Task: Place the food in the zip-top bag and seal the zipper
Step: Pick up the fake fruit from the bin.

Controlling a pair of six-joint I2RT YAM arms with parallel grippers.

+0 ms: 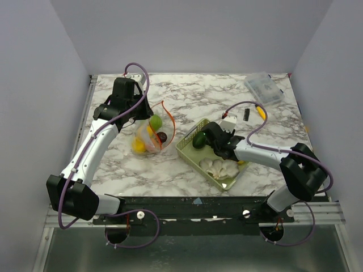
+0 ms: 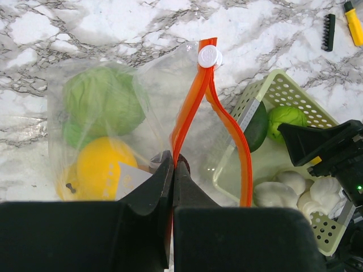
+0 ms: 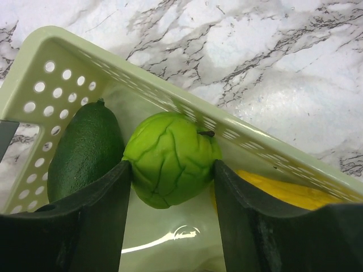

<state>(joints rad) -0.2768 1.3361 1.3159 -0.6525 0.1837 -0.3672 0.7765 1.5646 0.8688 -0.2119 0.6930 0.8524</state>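
The clear zip-top bag [image 1: 148, 136] lies left of centre and holds a green [image 1: 155, 121], a yellow [image 1: 139, 145] and a dark purple [image 1: 162, 136] toy food. My left gripper [image 2: 173, 161] is shut on one side of its orange-red zipper [image 2: 195, 102], and the mouth gapes open below the white slider [image 2: 209, 56]. My right gripper [image 3: 173, 170] is inside the pale green basket [image 3: 142, 85]. Its fingers press both sides of a bright green wrinkled fruit [image 3: 170, 158], next to a dark green avocado [image 3: 85, 150] and a yellow piece [image 3: 283, 190].
White mushroom pieces [image 1: 218, 166] lie in the near half of the basket [image 1: 187, 148]. A rigid clear lidded box [image 1: 264, 88] stands at the back right. A yellow marker [image 1: 260, 112] and a small black strip [image 1: 246, 114] lie near it.
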